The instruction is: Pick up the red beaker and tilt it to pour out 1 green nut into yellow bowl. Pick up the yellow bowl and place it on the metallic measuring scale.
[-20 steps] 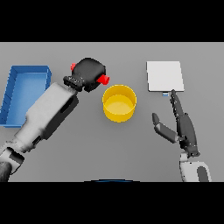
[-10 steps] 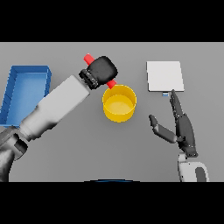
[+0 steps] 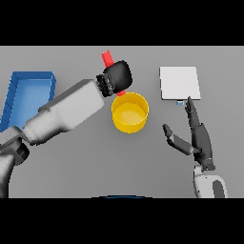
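Note:
My left hand [image 3: 117, 76] is shut on the red beaker [image 3: 108, 59], which sticks out above the fist and again just below it, tilted with its lower end over the back rim of the yellow bowl [image 3: 129, 112]. The bowl stands at the table's middle; I see no green nut in it. The metallic measuring scale [image 3: 179, 83] is a flat pale square at the back right. My right hand [image 3: 198, 138] stands open on its edge to the right of the bowl, fingers pointing toward the scale, touching nothing.
A blue tray [image 3: 28, 95] lies at the left edge of the table, partly behind my left forearm.
My left hand has carried the red beaker rightward and up from the bowl's left to its back rim, tilting it further. The right hand has stayed put.

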